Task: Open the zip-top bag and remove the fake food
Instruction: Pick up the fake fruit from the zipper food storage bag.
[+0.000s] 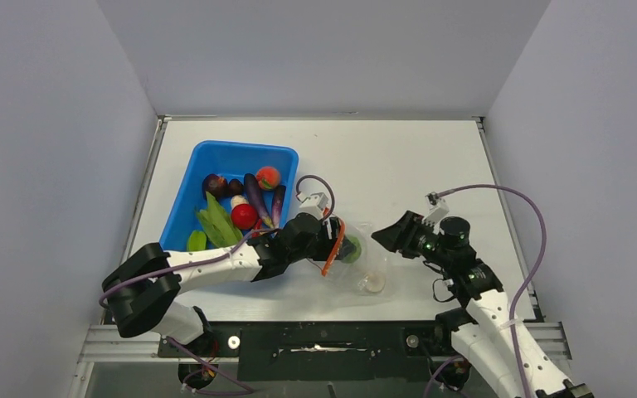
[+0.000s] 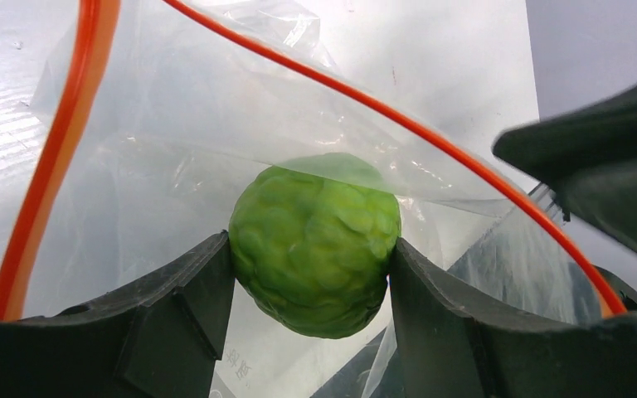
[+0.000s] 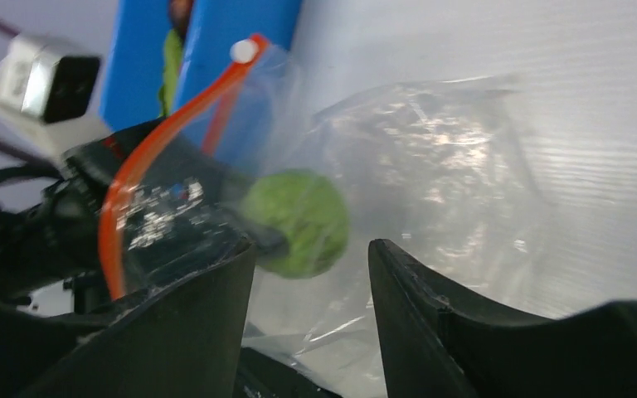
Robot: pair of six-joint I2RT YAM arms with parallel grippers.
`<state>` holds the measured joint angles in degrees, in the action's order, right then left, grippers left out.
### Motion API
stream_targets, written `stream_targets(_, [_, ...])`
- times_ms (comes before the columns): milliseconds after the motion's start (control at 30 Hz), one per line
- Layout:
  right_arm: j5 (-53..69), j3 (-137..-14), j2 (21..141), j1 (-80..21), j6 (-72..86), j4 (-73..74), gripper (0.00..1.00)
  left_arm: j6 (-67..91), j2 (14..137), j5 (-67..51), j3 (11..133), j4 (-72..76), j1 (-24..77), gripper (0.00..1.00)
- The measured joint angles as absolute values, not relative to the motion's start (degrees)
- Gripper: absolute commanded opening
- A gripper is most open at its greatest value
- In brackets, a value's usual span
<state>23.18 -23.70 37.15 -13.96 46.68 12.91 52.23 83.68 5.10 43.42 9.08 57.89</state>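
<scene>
The zip-top bag (image 1: 368,259) lies open on the table, its orange-red zipper strip (image 1: 332,249) bowed wide. My left gripper (image 1: 344,247) reaches in through the mouth and is shut on the green bumpy ball (image 2: 315,240), one finger on each side. The ball shows through the plastic in the right wrist view (image 3: 299,220). A round whitish label shows at the bag's near end. My right gripper (image 1: 388,236) is open and empty, just right of the bag, jaws facing the clear plastic (image 3: 431,174).
A blue bin (image 1: 240,151) stands at the back left, holding a red round fruit (image 1: 244,215), long green pods (image 1: 216,224), an orange-pink peach (image 1: 268,177) and dark purple pieces (image 1: 257,195). The left arm lies along the bin's near edge.
</scene>
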Motion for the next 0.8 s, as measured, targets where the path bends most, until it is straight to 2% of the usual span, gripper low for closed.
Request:
stream_targets(133, [20.0,-28.6,37.5,-26.0,46.3,13.0,0.53,52.2,83.0,5.6,43.3,9.1,57.7,0.14])
stream_targets(367, [4.7,-39.0,47.5,-45.5,45.2,13.9,0.53,52.2,82.5,5.8,43.3,8.9,57.7,0.14])
stream_targets(500, [-1.9,-42.9,53.0,-50.2,45.1,17.3,0.39,52.2,82.5,5.9,43.3,8.6,57.7,0.13])
stream_targets(567, [-5.0,-45.1,55.3,-51.2,45.6,19.8,0.35,52.2,82.5,6.2,43.3,8.4,57.7,0.13])
stream_targets(700, [-7.2,-47.1,56.5,-52.7,46.7,21.8,0.21,52.2,82.4,6.9,43.3,8.1,57.6,0.13])
stream_targets(800, [-7.1,-47.1,55.6,-53.2,47.0,21.9,0.15,52.2,82.4,7.0,43.3,8.1,57.8,0.13])
